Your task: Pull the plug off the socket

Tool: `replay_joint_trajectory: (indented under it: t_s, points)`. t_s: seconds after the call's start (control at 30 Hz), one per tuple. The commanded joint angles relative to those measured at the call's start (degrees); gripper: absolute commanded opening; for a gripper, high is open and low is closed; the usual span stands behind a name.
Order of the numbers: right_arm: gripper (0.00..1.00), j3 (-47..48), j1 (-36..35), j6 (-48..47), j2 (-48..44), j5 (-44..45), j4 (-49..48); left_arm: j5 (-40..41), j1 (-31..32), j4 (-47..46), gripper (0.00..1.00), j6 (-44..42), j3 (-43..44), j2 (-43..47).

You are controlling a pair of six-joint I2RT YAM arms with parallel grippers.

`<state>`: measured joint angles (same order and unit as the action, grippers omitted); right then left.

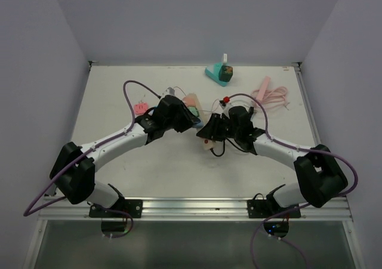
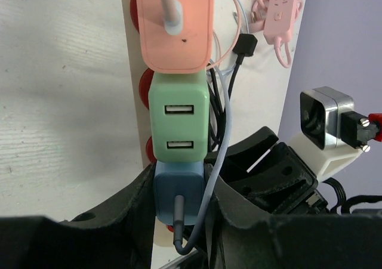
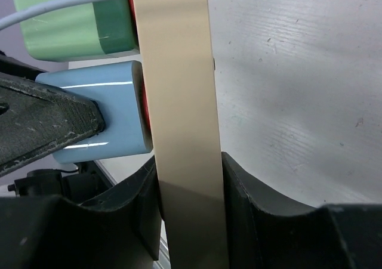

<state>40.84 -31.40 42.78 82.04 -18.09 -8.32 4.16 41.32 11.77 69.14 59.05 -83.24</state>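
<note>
at the middle of a white wooden table (image 1: 107, 96), the left gripper (image 2: 179, 185) is clamped on either side of a pale blue plastic charger plug (image 2: 176, 198), which sits pressed against a red socket near the middle of a cream-coloured socket strip (image 3: 182, 120). the right gripper (image 3: 191, 191) is closed around the strip's flat body just below the plug. on the strip beyond the blue plug sit a mint green two-port usb charger (image 2: 179, 129) and a salmon pink charger (image 2: 175, 27), each touching the next.
</note>
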Motion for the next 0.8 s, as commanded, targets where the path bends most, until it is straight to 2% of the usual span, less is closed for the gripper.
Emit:
replay_joint_trajectory:
  t_s: [0.0, 0.23, 0.4, 0.57, 0.7, 0.77]
  points:
    - [0.0, -6.38, 11.18, 1.07, 3.48, 22.48, 10.16, -5.75, -4.22, 0.27, 0.0, -2.78, 5.29, 8.62]
    - [0.0, -4.19, 12.5, -0.77, 2.16, 21.34, 10.95, -9.43, -6.69, 0.8, 0.0, -4.02, 6.7, 6.87]
    - [0.0, -1.74, 12.59, -2.7, -0.56, 16.07, 11.13, -12.51, -6.69, 1.58, 0.0, -7.44, 9.76, 4.5]
    - [0.0, -0.15, 12.5, -7.97, -2.67, 5.54, 11.92, -16.02, -7.13, 2.9, 0.0, -14.63, 14.59, 0.02]
    - [0.0, -0.41, 12.5, -15.79, -5.3, -7.1, 13.67, -15.85, -7.31, 5.27, 0.0, -20.35, 21.61, -4.02]
    - [0.0, -0.67, 12.41, -17.99, -8.03, -8.89, 15.25, -14.63, -7.31, 7.29, 0.0, -23.25, 24.0, -6.48]
